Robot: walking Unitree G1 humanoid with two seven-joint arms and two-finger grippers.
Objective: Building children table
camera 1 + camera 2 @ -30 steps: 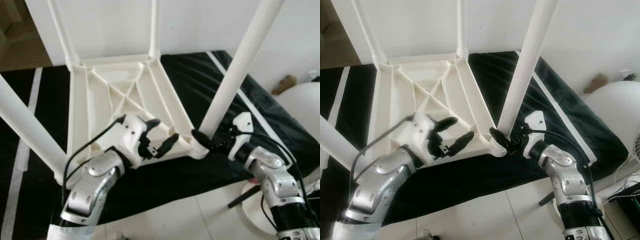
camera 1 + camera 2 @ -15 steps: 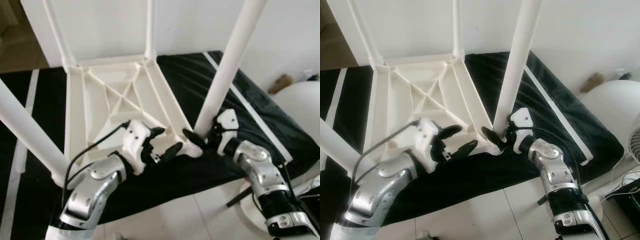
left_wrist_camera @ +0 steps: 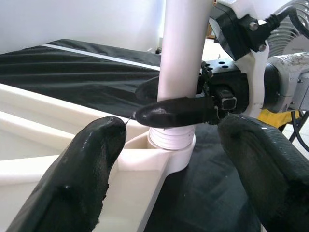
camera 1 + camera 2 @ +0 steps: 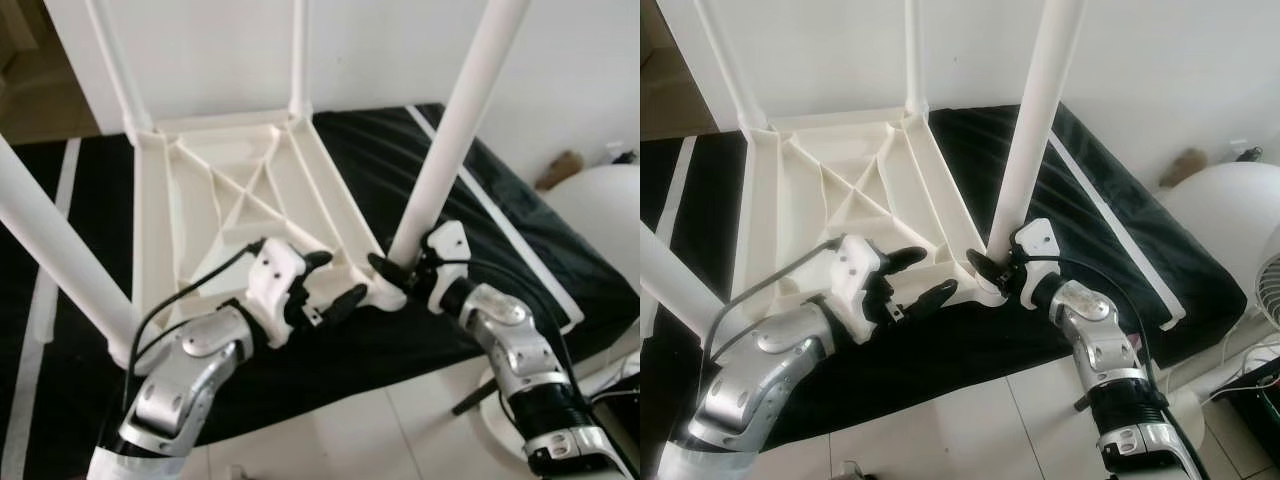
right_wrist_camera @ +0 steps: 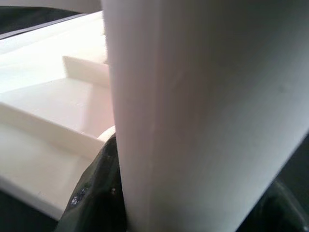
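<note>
Upturned table (image 4: pixel 230 200): leg (image 4: pixel 450 130) pointing up, clamped by right claw (image 4: pixel 400 270), steeper than before. Left claw (image 4: pixel 335 280) spread beside.

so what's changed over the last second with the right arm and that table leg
The right gripper moved in toward the tabletop's corner, staying clamped on the base of the near right leg, which tipped more upright. The left gripper stayed open beside that corner socket; the other legs stayed put.

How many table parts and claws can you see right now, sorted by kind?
White table legs: 4 (near right, near left, far left, far right)
White tabletop, upside down: 1
Robot claws: 2 (left claw, right claw)
Total: 7
</note>
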